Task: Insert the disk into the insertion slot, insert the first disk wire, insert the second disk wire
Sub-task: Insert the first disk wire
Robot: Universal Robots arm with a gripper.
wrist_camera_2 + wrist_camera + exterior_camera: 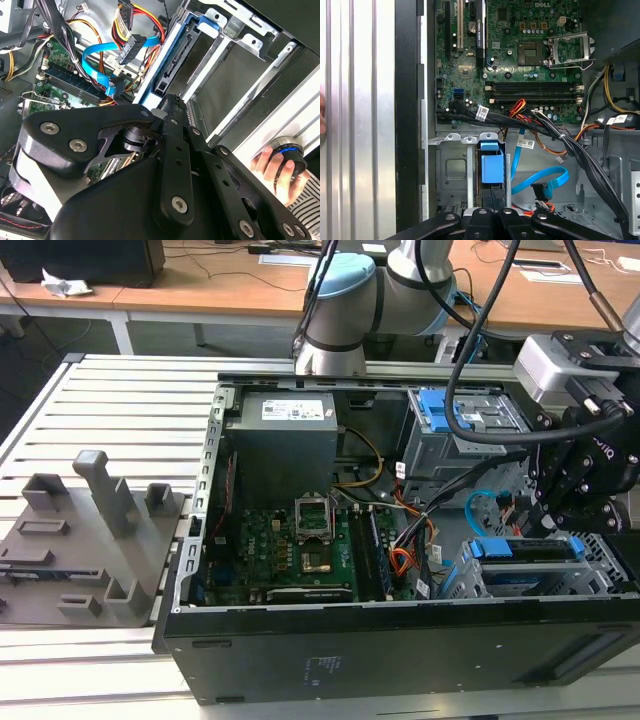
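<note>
An open computer case (330, 660) lies on a slatted metal counter (110, 410). The disk (528, 548) sits in its bright blue carrier inside the insertion slot (470, 582), the grey perforated cage at the near corner of the case on the exterior view's right. In the first wrist view the blue carrier of the disk (491, 167) stands between the cage's metal walls (452, 170).

The pincer (563, 530) hangs right over the far end of the disk, very close to the blue carrier, and in the first wrist view its black links (492, 214) crowd against the carrier's edge. It is together.

The second disk wire (545, 177) curves in a light-blue loop just beside the cage, and its small dark plug lies free, apart from the disk. The first disk wire (142, 25), a bundle of orange, yellow and black strands, arches near that light-blue cable (97, 65) and is also not plugged into the disk.

The taller grey box with a blue latch (450, 425) stands farther back, a green motherboard (290, 550) fills the case floor, and a grey moulded fixture (90, 540) rests on the counter at the exterior view's left. A person's hand (272, 167) rests on a round knob outside the case
</note>
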